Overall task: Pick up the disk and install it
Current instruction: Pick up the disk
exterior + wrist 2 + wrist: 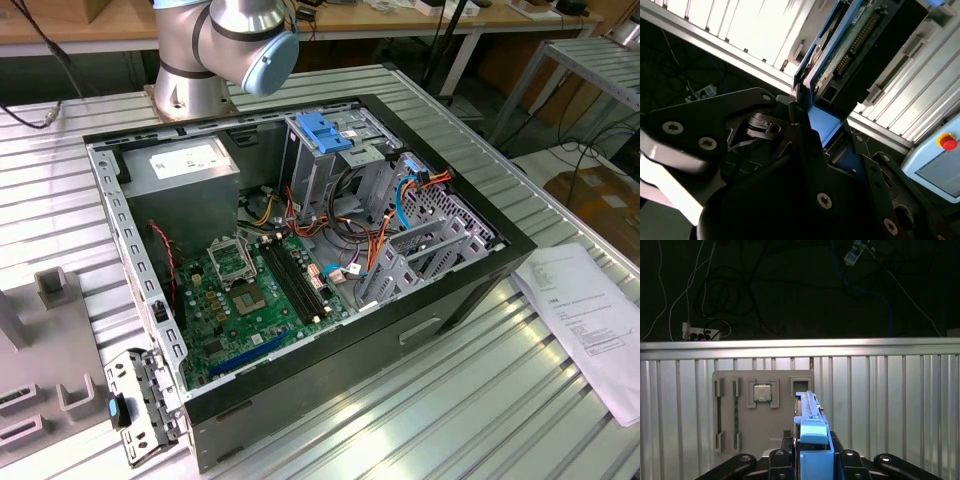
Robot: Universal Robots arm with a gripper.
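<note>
The disk [810,412] stands edge-on in the first wrist view, grey metal edged by a bright blue carrier frame [815,447]. My gripper [813,459] is shut on it, a black finger [780,460] pressing on each side. In the second wrist view the disk [867,35] shows its circuit-board side and dark body, and the gripper [815,127] clamps the blue frame [822,125] at its near end. The disk hangs over the ribbed metal table, above a grey fixture plate [735,410].
An open computer case [460,300] lies on the table in the exterior view, with a tall drive cage and blue tab [325,135] inside. A perforated bracket with a blue knob [120,410] lies at the exterior view's lower left. A processor chip [762,393] sits in the fixture plate. Papers [590,320] lie at the right.
</note>
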